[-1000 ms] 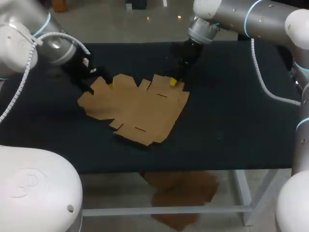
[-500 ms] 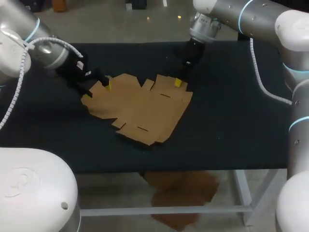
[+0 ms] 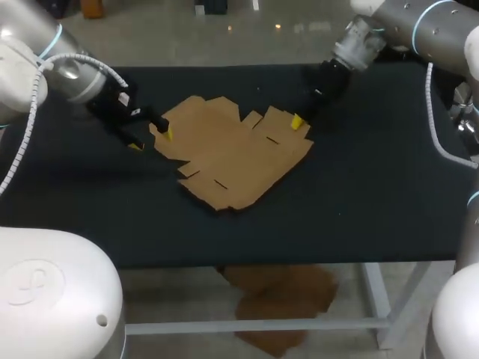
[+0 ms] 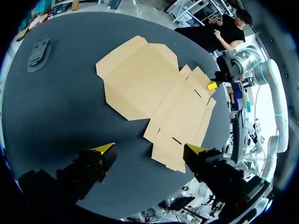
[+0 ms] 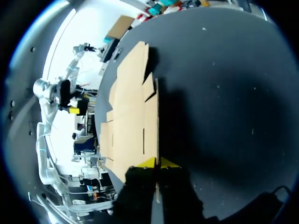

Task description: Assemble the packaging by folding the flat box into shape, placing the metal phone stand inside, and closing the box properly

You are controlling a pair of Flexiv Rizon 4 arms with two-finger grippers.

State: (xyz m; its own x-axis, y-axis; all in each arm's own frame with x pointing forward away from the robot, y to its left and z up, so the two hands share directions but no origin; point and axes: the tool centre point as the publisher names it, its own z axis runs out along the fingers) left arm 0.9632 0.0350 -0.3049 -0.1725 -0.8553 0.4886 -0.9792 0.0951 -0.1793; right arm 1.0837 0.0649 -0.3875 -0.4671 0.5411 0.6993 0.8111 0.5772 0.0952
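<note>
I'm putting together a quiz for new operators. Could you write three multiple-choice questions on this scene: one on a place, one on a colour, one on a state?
1. Where is the right claw?
A) at a flap on the edge of the flat box
B) over the box's middle
C) off the table

2. What colour is the box?
A) white
B) brown
C) blue

3. How does the left claw stand?
A) shut on the box
B) shut on nothing
C) open

Answers:
1 A: in the right wrist view its yellow tips pinch a flap's edge.
2 B: it is plain brown cardboard on the dark table.
3 C: in the left wrist view its tips stand wide apart.
</note>
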